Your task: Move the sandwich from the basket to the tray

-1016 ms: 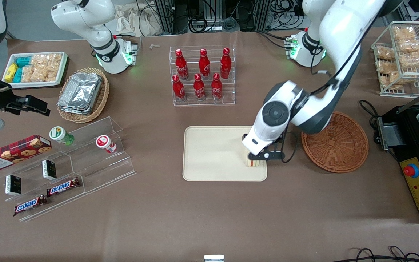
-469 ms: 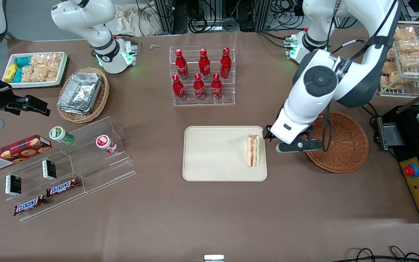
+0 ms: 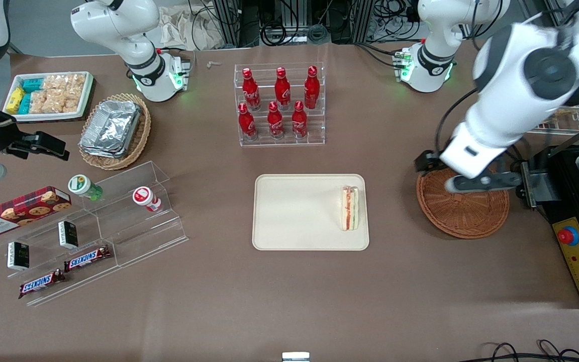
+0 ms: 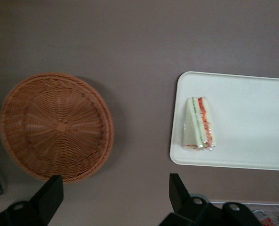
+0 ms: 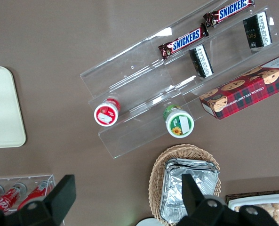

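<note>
Front view: sandwich (image 3: 349, 208) on tray (image 3: 294, 211) | left wrist view: gripper (image 4: 112, 197) spread, empty, above basket (image 4: 54, 125)

Sandwich (image 3: 350, 208) on tray (image 3: 294, 221), at its basket-side edge; basket (image 3: 463, 213) beside tray; open pincer (image 3: 453, 173) above basket.

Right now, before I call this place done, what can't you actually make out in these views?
- Basket: the front view has its farther rim covered by the arm and the hand.
- Hand: motion-blurred in the front view; the left wrist view shows only two finger tips, open and empty.
- Sandwich on the tray: its underside is hidden, so flat seating is unconfirmed.
</note>
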